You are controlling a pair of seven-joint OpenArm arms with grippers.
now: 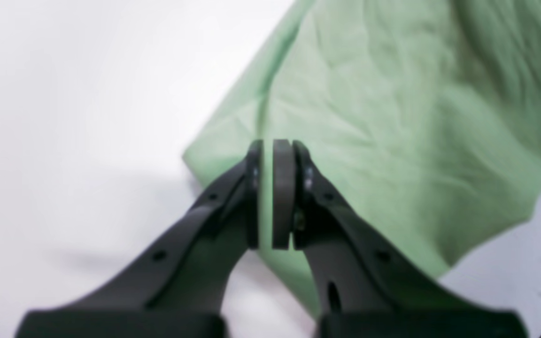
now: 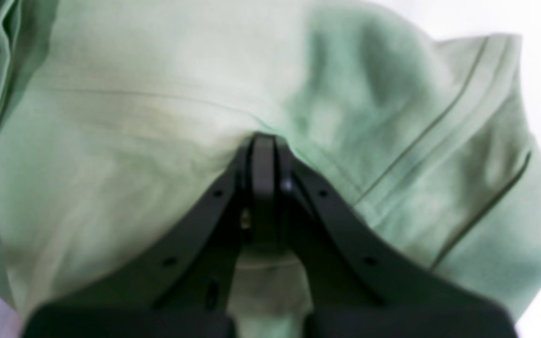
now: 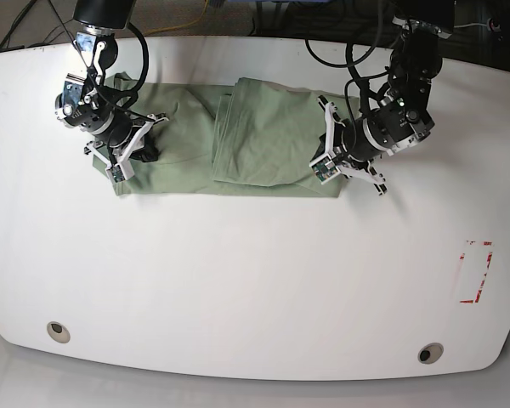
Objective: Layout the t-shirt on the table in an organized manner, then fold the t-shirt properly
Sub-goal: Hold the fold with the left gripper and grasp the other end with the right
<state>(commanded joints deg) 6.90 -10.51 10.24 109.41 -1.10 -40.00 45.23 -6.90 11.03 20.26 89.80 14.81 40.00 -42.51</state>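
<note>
Both wrist views were soft and blurred, so seams and fine wrinkles in the t-shirt (image 3: 238, 144) were hard to read, and in the base view each arm's body covered the spot where its fingers met the cloth. In the left wrist view the left gripper (image 1: 273, 195) had its fingers (image 1: 283, 192) almost together, with only a thin slit between the pads, through which a strip of green showed; they appeared pinched on the shirt's edge near a corner. In the right wrist view the right gripper (image 2: 265, 188) had its fingers (image 2: 263, 183) pressed fully together on a ridge of the cloth beside a hemmed sleeve. The shirt lay spread across the far part of the white worktop (image 3: 238, 280), stretched between the two arms, with a folded layer lying over its middle. Near the front edge sat two round grey grommets (image 3: 58, 331), and a red tape mark (image 3: 476, 272) lay toward one side. Dark cables ran beyond the far edge.
</note>
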